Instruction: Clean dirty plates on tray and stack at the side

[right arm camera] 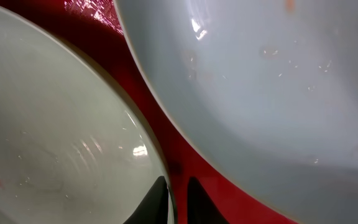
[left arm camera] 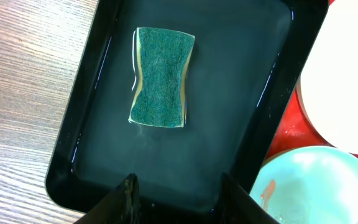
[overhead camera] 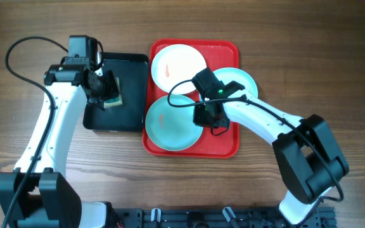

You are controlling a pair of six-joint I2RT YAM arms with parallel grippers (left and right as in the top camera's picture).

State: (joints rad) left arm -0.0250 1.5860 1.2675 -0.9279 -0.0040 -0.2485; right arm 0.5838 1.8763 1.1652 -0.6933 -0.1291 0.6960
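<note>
While the red tray (overhead camera: 224,147) is carrying the white plate (overhead camera: 177,63), upper blue plate (overhead camera: 246,81) and lower blue plate (overhead camera: 170,123), the right gripper (right arm camera: 178,202) is straddling that lower rim, fingers nearly together; whether clamped, I cannot tell. The left gripper (left arm camera: 179,199) is hovering, fingers apart, over the black tray (overhead camera: 132,95) and green sponge (left arm camera: 161,78).

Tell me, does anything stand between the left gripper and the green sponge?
Nothing visible does. The sponge lies alone in the black tray, and the open left gripper hangs over the tray with only bare tray floor between them.

Glossy red plastic tray (overhead camera: 230,144), glossy plates (overhead camera: 170,123), wood-grain table (overhead camera: 309,57), rough sponge (left arm camera: 161,77)
</note>
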